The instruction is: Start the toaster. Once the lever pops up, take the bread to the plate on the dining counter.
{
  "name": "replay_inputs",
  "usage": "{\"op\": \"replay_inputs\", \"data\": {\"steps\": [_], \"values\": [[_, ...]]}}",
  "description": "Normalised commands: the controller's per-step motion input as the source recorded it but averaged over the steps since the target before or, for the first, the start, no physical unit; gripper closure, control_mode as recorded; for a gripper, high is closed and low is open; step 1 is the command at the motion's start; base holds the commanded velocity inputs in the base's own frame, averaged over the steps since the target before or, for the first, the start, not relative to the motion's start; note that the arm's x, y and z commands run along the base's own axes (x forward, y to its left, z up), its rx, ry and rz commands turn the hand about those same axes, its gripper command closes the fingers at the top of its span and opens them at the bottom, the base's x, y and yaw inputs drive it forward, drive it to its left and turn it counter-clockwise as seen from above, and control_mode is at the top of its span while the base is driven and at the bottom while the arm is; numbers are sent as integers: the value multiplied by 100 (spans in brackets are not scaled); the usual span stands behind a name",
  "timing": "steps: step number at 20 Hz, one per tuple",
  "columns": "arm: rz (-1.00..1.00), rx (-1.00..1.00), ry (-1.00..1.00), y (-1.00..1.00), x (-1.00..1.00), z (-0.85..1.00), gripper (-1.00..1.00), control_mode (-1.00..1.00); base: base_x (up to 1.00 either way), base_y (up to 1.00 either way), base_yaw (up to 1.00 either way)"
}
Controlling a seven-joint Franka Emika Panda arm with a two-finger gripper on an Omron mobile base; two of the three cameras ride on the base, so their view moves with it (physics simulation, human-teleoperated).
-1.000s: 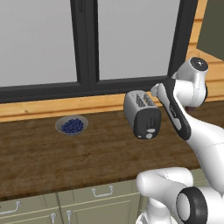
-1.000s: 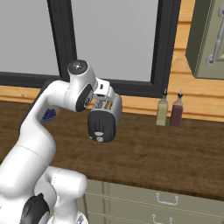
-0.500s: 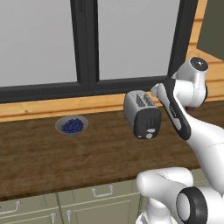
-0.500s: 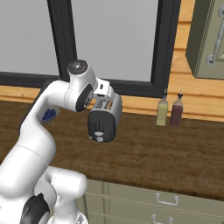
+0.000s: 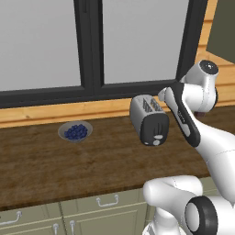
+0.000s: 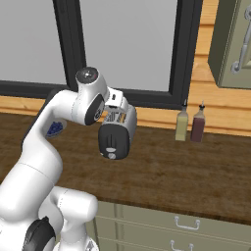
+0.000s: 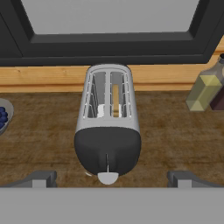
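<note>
The claw (image 7: pixel 109 178) hangs spread wide and empty above the toaster (image 7: pixel 108 127), which stands on the dark wooden counter (image 7: pixel 175 140) below the window with the bread (image 7: pixel 115 100) sunk in its right slot, a blueberry bowl (image 5: pixel 75 131) well to its left.

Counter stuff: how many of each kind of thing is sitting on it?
Toaster: 1
Bread slice in the toaster's slot: 1
Bowl of blueberries: 1
Bottles: 2, a yellowish one and a dark reddish one
Total: 5
</note>
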Motion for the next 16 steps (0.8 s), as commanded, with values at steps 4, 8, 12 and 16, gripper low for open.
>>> {"op": "replay_inputs", "data": {"steps": [4, 8, 12, 16], "values": [[0, 0, 0, 0, 0, 0, -100, -100, 0, 0, 0], [0, 0, 0, 0, 0, 0, -100, -100, 0, 0, 0], [0, 0, 0, 0, 0, 0, -100, -100, 0, 0, 0], [0, 0, 0, 0, 0, 0, -100, -100, 0, 0, 0]]}}
